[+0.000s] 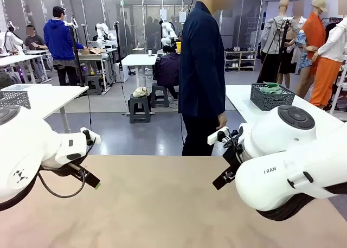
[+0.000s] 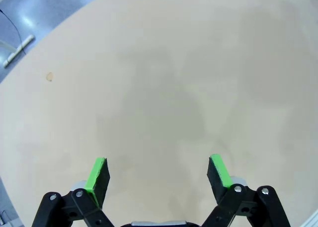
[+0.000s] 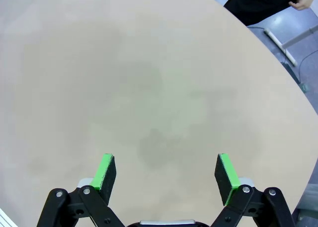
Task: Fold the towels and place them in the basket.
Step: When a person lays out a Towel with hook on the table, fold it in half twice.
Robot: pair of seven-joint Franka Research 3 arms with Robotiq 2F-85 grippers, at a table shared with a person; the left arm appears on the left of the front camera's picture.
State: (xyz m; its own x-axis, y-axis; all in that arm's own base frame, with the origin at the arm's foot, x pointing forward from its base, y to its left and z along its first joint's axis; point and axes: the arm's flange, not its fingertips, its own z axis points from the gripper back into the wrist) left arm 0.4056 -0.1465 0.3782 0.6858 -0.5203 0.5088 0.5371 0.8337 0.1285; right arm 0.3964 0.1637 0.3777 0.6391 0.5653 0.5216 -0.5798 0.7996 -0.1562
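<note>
The left gripper [image 2: 159, 170] and the right gripper [image 3: 166, 167] hang over the worktop [image 1: 162, 204], jaws wide apart, holding nothing. The dark basket [image 1: 268, 102], with a green cloth [image 1: 271, 88] inside (maybe a towel, I cannot tell), stands on a white table [image 1: 244, 104] beyond the worktop's far right corner, so the right arm is nearer.

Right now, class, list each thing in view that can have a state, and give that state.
left gripper, open, holding nothing, over the table
right gripper, open, holding nothing, over the table
dark basket, upright on the white side table, green cloth inside
person, standing at the table's far side, arm hanging
</note>
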